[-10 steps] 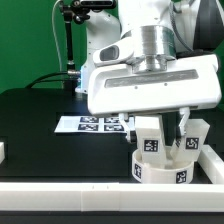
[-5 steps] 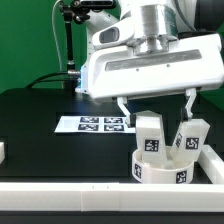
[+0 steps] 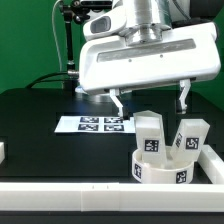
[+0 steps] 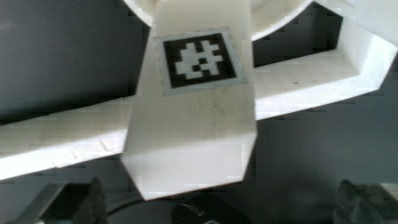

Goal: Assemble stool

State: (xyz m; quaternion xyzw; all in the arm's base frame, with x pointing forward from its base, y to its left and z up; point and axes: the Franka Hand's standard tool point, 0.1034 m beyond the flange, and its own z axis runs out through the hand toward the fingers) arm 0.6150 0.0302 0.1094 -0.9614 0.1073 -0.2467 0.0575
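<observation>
The white ring-shaped seat (image 3: 160,167) lies at the exterior view's right front, against the border rails. Two white block legs stand up in it, one (image 3: 150,135) nearer the middle and one (image 3: 191,136) to its right, both tagged. My gripper (image 3: 149,98) hangs open and empty just above the nearer leg, with a finger on each side and touching nothing. In the wrist view the tagged leg (image 4: 196,100) fills the middle, with the seat (image 4: 267,15) behind it. The gripper (image 4: 217,205) shows both fingers spread wide apart.
The marker board (image 3: 95,124) lies flat on the black table behind the seat. White border rails run along the front (image 3: 90,190) and the right (image 3: 213,165); a rail also crosses the wrist view (image 4: 311,85). A small white part (image 3: 2,152) sits at the left edge.
The gripper has risen from low around the legs to above them. Its fingers now stand clear of the leg, which stays upright in the seat.
</observation>
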